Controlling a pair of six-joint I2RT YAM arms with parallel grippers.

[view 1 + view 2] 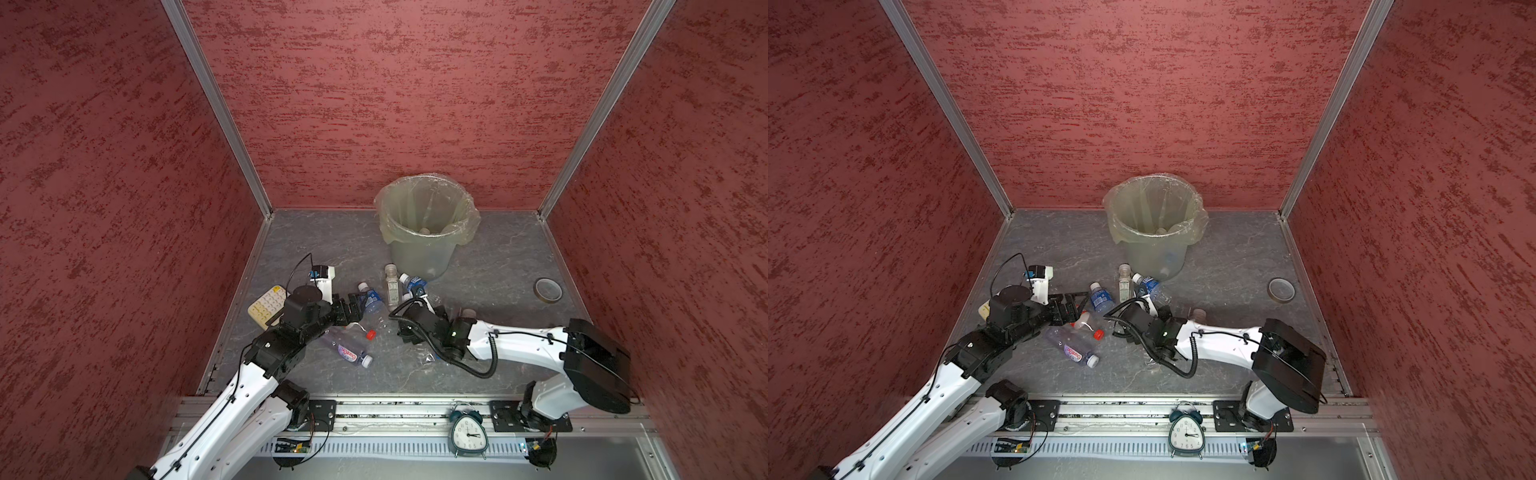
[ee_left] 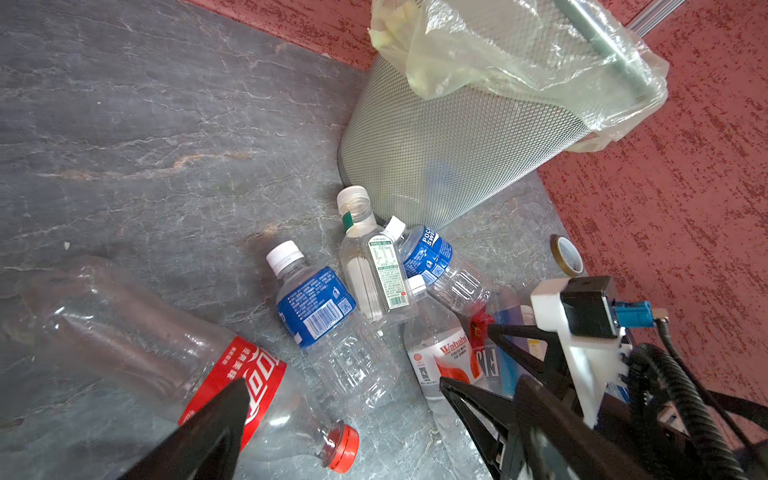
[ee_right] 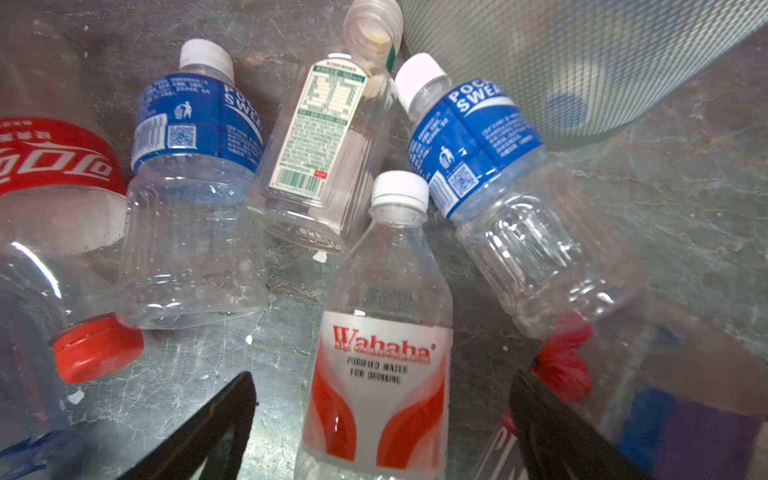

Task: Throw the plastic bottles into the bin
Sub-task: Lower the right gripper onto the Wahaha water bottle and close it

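While your left claw [image 2: 380, 384] hangs released, your right claw [image 3: 382, 376] gapes astride the Wahaha bottle [image 3: 386, 286], lower centre, to grip it.

**Camera layout: one stereo pair up high, plus a cam on each wrist**

The two top views sat high over the front rail [image 1: 395, 411] by the alarm clock [image 1: 469, 432], looked down and forward at the back wall [image 1: 415, 104], and both took in pretty much the same whole scene, just nudged sideways. The left wrist cam hung low over the table [image 2: 124, 124], aimed across the plastic bottles [image 2: 316, 303] at the bin [image 2: 449, 145], and even caught the right wrist camera [image 2: 586, 309] at its edge. The right wrist cam sat way closer, nearly on top of the Wahaha bottle [image 3: 382, 374]. Both wrist views shared the two blue-label bottles [image 3: 195, 124], the white-label bottle [image 3: 320, 137] and the bin's lower wall.
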